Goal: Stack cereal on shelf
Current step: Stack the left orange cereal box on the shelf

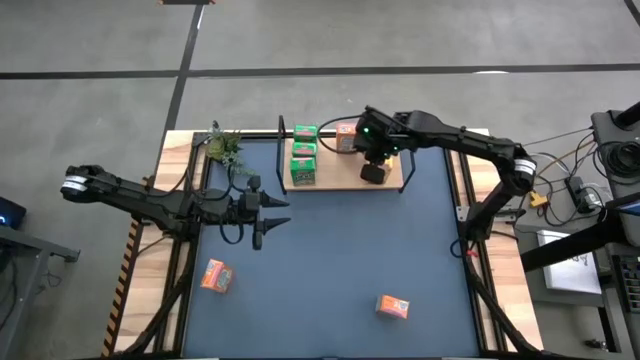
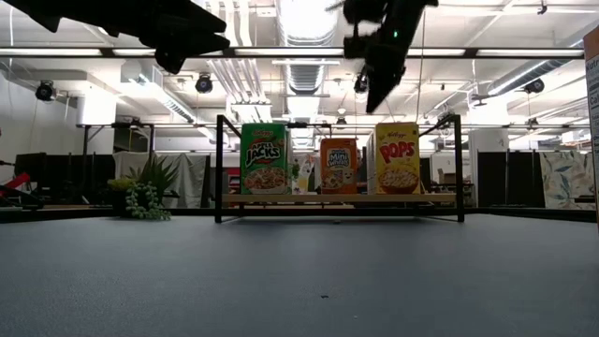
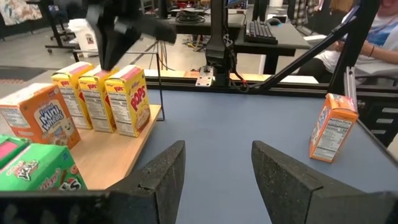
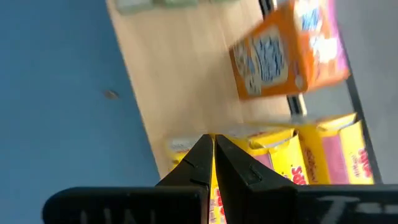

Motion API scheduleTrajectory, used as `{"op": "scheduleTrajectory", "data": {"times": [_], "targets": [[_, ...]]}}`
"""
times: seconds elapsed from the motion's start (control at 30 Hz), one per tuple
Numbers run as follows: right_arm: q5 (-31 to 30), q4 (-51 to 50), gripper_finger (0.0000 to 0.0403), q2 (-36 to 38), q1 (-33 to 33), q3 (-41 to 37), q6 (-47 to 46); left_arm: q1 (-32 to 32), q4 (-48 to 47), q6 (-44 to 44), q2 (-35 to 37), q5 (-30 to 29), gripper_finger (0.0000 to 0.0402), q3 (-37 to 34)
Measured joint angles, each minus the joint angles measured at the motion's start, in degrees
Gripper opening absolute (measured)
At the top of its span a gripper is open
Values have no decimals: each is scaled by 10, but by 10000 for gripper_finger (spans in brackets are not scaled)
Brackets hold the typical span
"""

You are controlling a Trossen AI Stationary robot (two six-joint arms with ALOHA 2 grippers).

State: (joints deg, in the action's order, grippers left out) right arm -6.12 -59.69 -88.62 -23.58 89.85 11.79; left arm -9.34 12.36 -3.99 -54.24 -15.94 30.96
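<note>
While the right gripper [image 1: 373, 170] hangs over the right end of the shelf [image 1: 340, 180] in the upper middle of the high view, its fingers pressed together and holding nothing, the shelf already carries a green row [image 1: 303, 155] at its left, one orange-pink box [image 1: 346, 135] at the middle rear and a yellow row [image 3: 102, 98] at its right end. Two orange-pink boxes are not yet shelved: one lies on the dark-blue mat [image 1: 340, 260] at lower left [image 1: 216, 275], the other at lower centre-right [image 1: 393, 306].

The left gripper [image 1: 262, 212], fingers spread and empty, hovers left of centre, pointing right. The lower-left box lies below and a little left of it, clearly nearer to this arm than to the right one, so that pick probably falls to the left arm. In the high view the box's long axis runs slightly tilted from the frame's vertical, so the wrist would likely need turning to close across the narrow faces.
</note>
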Motion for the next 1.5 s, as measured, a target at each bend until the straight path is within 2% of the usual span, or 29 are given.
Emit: {"op": "scheduleTrajectory", "data": {"times": [0.13,0.33,0.53,0.7,0.83,1.07,1.2,1.27,1.5], "targets": [[4,8,9,29,35,4,-3,-2,0,-35,0,0,168,0],[6,49,9,75,118,-26,-15,-30,0,-133,0,0,168,0],[6,127,9,116,201,-91,-12,-87,-13,-233,-4,-15,168,14],[6,241,9,154,248,-170,3,-138,-40,-279,-49,-42,168,71],[6,361,9,180,269,-244,28,-162,-183,-361,-108,-44,168,163],[6,518,9,207,277,-346,46,-227,-667,-654,-216,-45,169,336],[6,547,9,209,277,-373,49,-281,-876,-827,-260,-14,176,392],[6,547,9,209,277,-377,50,-306,-917,-895,-267,-1,185,403],[11,553,9,209,277,-380,55,-385,-929,-1057,-246,20,235,371]]}}
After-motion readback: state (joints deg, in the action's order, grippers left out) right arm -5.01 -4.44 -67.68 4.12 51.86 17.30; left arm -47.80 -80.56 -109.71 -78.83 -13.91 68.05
